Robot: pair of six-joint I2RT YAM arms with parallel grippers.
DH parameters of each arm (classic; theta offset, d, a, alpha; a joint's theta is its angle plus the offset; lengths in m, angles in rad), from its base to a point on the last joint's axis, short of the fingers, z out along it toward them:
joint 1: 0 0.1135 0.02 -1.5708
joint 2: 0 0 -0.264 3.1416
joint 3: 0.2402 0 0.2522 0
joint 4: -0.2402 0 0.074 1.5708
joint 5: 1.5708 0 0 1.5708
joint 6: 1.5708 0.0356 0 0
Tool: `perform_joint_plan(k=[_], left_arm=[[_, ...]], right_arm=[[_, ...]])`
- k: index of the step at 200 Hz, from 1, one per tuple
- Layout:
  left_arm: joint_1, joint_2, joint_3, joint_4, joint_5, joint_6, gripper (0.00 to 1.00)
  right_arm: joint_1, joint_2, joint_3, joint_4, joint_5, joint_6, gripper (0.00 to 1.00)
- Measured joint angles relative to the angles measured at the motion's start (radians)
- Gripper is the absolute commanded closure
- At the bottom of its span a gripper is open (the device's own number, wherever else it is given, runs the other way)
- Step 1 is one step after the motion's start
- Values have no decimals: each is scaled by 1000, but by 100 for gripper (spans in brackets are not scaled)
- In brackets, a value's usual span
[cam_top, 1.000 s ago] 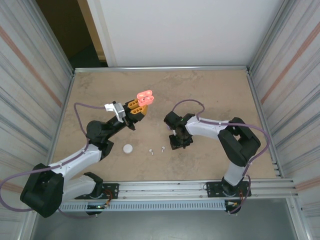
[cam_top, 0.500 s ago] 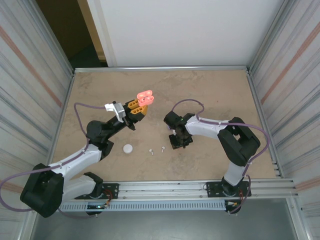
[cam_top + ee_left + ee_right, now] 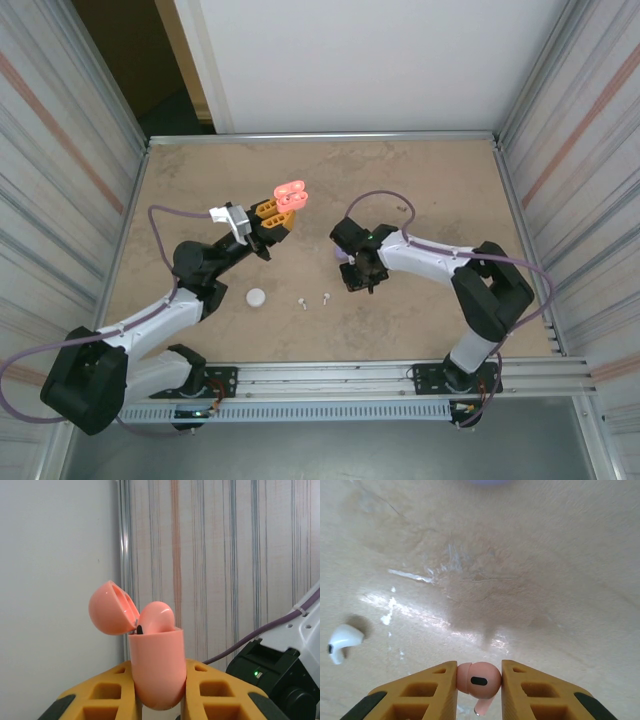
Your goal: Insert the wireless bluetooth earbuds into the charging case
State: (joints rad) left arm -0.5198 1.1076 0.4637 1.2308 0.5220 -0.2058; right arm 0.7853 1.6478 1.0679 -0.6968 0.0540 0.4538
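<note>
— What's the left pincer [image 3: 277,216] got?
— A coral-pink charging case [image 3: 290,192], held up off the worktop [image 3: 430,190]. The overhead view gives little more. The left wrist camera shows the rest: the lid [image 3: 112,608] is hinged back to the left, and one pink earbud [image 3: 156,616] sits in the case with its rounded head sticking out. The pincer is narrow, clamped on the case's lower body from both sides.
— And the middle of the worktop?
— A round white object [image 3: 256,296], then two white earbuds [image 3: 301,302] near each other, lying loose towards the front rail [image 3: 330,375].
— The right side?
— The right pincer [image 3: 362,280] points down close to the surface, just right of those white earbuds. From above I can't see what's in it. Its own camera shows a coral-pink earbud [image 3: 479,680] pinched between the yellow pads [image 3: 437,685], stem down, jaws nearly together. I can't tell whether the stem touches the surface. A lilac shape [image 3: 487,481] sits at that view's top edge.
— Room to move?
— Bare worktop runs from both arms to the back rim, and ribbed walls [image 3: 60,180] close in on both sides.
</note>
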Motion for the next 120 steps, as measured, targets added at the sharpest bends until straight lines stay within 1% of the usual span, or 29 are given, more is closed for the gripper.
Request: perform_joint_plan(k=[57, 120], left_arm=[[-13, 33, 8, 5, 0, 0, 100], [-22, 74, 23, 32, 0, -4, 100]], right_arm=[[0, -148, 87, -3, 59, -41, 75], [0, -284, 183, 44, 81, -120, 75]])
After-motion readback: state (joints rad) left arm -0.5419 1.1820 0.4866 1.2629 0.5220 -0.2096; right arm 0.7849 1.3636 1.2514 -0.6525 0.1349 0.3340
